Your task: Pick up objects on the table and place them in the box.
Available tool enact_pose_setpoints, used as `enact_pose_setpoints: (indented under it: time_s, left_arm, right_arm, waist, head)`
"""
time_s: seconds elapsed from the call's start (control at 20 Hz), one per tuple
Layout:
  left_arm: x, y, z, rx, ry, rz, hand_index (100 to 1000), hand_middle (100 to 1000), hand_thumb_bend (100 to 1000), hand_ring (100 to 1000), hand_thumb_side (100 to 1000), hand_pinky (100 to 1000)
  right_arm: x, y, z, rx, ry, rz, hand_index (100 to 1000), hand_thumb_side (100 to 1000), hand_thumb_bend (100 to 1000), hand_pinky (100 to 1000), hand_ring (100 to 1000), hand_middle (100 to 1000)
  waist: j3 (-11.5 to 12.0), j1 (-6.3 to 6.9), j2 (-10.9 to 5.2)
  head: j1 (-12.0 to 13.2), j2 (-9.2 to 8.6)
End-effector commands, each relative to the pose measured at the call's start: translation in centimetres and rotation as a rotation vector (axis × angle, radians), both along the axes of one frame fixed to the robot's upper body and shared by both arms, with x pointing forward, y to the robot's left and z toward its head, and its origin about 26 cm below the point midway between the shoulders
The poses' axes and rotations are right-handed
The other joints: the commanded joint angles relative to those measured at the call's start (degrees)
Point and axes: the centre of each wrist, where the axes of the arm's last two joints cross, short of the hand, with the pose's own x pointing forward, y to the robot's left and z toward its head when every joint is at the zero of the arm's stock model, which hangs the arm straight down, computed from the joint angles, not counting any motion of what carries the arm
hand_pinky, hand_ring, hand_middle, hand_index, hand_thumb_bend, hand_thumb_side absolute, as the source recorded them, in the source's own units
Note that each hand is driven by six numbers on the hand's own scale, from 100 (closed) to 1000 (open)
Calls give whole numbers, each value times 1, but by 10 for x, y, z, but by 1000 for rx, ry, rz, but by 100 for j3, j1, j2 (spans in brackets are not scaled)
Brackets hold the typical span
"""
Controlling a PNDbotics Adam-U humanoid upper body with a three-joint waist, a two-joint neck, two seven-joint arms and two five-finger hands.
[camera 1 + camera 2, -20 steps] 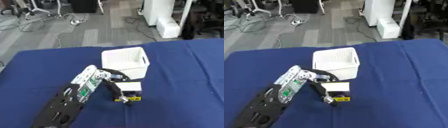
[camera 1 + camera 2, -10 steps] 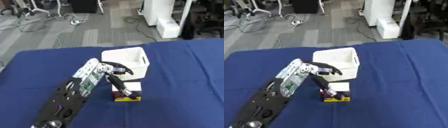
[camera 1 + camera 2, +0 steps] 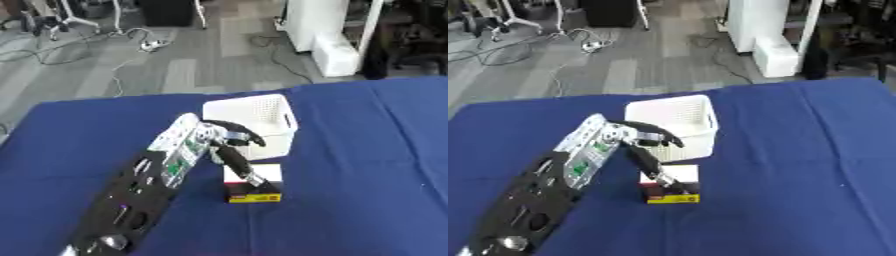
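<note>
A small box (image 3: 269, 174) with a white top, dark red side and yellow bottom strip lies on the blue table (image 3: 359, 155), just in front of a white lattice basket (image 3: 273, 141). My left hand (image 3: 217, 138) hovers over the gap between them, at the end of the black arm coming from the lower left. Its upper fingers (image 3: 246, 138) arch toward the basket's near wall, while one long finger (image 3: 238, 163) stretches down in front of the small box. Nothing is clasped. The basket's inside looks empty from here. My right hand shows in neither view.
The blue cloth stretches wide to the right and front of the box. Beyond the table's far edge are a grey floor with cables (image 3: 52, 47), a white cabinet (image 3: 319, 30) and chair legs.
The left hand has lifted and swung up toward the basket, leaving one finger down in front of the small box. The box and basket stay about where they were.
</note>
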Motion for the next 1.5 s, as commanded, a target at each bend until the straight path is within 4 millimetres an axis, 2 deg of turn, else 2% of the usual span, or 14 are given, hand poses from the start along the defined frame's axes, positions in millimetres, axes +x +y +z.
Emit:
enact_pose_setpoints:
  time_s: [0.05, 1.5]
  left_arm:
    - [4, -1, 11, -5, -27, -1, 1000, 1000, 693, 988, 649, 938]
    - [0, -7, -19, -13, 64, -34, 1000, 1000, 686, 975, 656, 904]
  right_arm:
    - [0, -2, 10, -26, -25, 7, 535, 1000, 100, 296, 455, 449]
    - [1, -1, 13, -21, -28, 16, 535, 1000, 100, 297, 455, 449]
  waist:
    - [-5, -18, -42]
    - [-51, -12, -33]
  head:
    - [15, -20]
    - [-37, -24]
